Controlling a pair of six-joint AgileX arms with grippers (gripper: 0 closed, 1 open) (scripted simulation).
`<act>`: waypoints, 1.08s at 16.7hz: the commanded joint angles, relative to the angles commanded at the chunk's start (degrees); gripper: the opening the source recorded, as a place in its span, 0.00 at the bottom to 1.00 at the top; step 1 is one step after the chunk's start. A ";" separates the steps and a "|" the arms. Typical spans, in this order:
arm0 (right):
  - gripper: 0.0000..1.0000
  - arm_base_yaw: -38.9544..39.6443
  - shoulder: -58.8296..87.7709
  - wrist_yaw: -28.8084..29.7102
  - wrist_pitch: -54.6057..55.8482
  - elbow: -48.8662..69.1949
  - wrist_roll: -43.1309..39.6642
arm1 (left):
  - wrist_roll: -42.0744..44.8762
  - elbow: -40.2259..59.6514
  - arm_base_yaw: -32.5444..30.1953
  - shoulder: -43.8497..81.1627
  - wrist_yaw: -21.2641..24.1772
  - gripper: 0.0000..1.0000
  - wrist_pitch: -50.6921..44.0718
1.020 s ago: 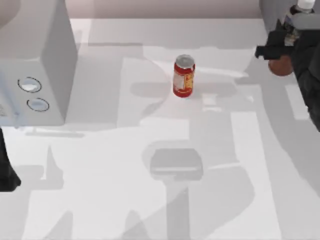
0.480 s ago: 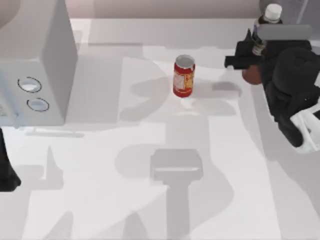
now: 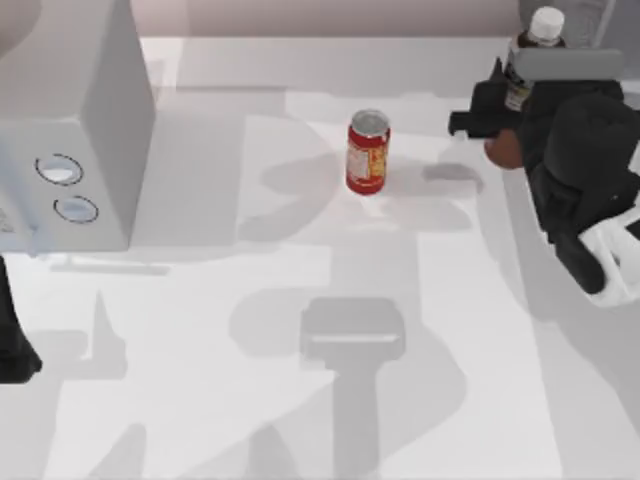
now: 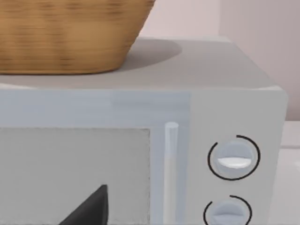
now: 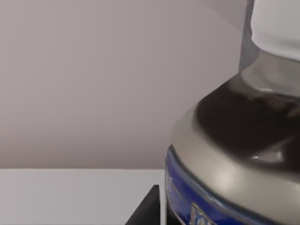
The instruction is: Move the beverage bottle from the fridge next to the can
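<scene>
Bottle (image 3: 527, 55) out of the fridge (image 3: 600, 15) and gripped in the closed right gripper (image 3: 500, 112) at the table's far right (left arm parked at the left edge), well apart from the can (image 3: 367, 152); carrying over and setting down left.

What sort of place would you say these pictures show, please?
Probably a simulated kitchen counter: a white table carries a microwave-like appliance with two dials, a wicker basket on top of it, and a red can, while the right gripper holds a beverage bottle.
</scene>
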 joint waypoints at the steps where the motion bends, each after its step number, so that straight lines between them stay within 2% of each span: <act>1: 0.23 0.00 0.00 0.00 0.00 0.00 0.00 | 0.00 0.00 0.00 0.00 0.00 1.00 0.00; 11: 0.98 0.00 0.00 0.00 0.00 0.00 0.00 | 0.00 0.00 0.00 0.00 0.00 1.00 0.00; 18: 1.00 0.00 0.00 0.00 0.00 0.00 0.00 | 0.00 0.00 0.00 0.00 0.00 1.00 0.00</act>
